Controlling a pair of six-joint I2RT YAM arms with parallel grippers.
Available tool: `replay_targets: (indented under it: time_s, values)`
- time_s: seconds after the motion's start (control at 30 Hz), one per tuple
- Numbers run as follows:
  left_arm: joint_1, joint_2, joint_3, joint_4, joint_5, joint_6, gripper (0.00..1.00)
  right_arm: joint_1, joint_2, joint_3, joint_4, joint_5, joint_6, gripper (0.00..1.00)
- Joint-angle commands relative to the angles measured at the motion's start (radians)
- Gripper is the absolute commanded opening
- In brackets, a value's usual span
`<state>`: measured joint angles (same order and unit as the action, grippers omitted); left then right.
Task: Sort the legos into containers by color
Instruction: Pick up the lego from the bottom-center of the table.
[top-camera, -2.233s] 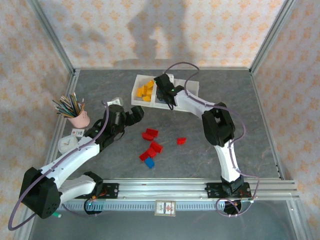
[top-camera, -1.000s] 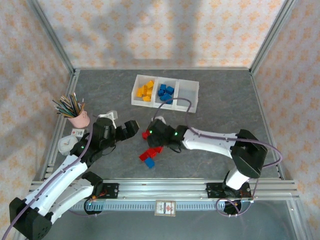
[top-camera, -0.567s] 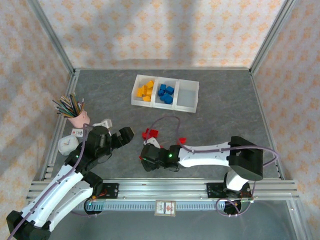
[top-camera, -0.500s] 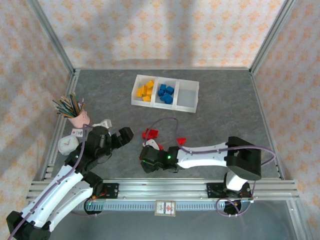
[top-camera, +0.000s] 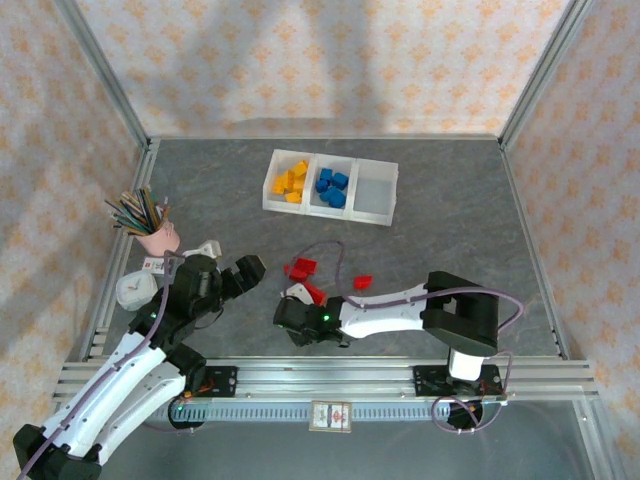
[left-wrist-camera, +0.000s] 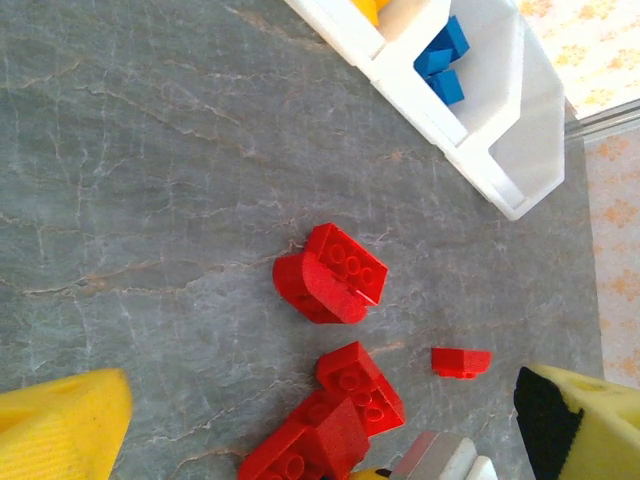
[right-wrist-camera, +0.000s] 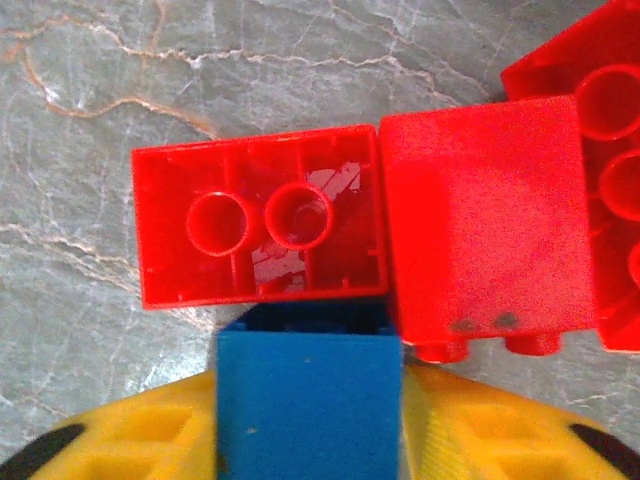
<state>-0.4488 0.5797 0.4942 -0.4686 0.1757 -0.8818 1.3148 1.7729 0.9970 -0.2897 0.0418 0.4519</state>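
Your right gripper (right-wrist-camera: 305, 435) is still closing its yellow pads (right-wrist-camera: 130, 440) on both sides of a blue brick (right-wrist-camera: 305, 390), so you don't hold it yet, low on the table, well to the near side of the tray (top-camera: 374, 188). Your left gripper (top-camera: 232, 262) stands wide with nothing in it, also near-side of the tray and off toward its left end.

Watch the neighbours. An upturned red brick (right-wrist-camera: 260, 215) lies right against the blue one's far face, and a second red brick (right-wrist-camera: 485, 220) touches at the corner. If you lift at a slant you could drag or flip them. The hold may also turn out shallow, so a quick swing could let the brick twist out before it reaches the tray's middle compartment (top-camera: 330, 185), where the other blues lie.
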Motion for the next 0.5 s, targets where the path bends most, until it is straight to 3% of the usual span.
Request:
replay_targets:
  time_s: [0.0, 0.3, 0.47]
  values:
    - [0.012, -0.010, -0.006, -0.004, -0.010, -0.011, 0.99, 0.001, 0.010, 0.031, 0.004, 0.039, -0.010, 0.34]
    - [0.012, 0.005, 0.029, 0.022, -0.012, -0.002, 0.99, -0.003, -0.133, 0.020, -0.051, 0.060, -0.002, 0.31]
    - [0.012, 0.041, 0.068, 0.056, -0.031, 0.023, 0.99, -0.072, -0.234, 0.047, -0.099, 0.055, -0.024, 0.31]
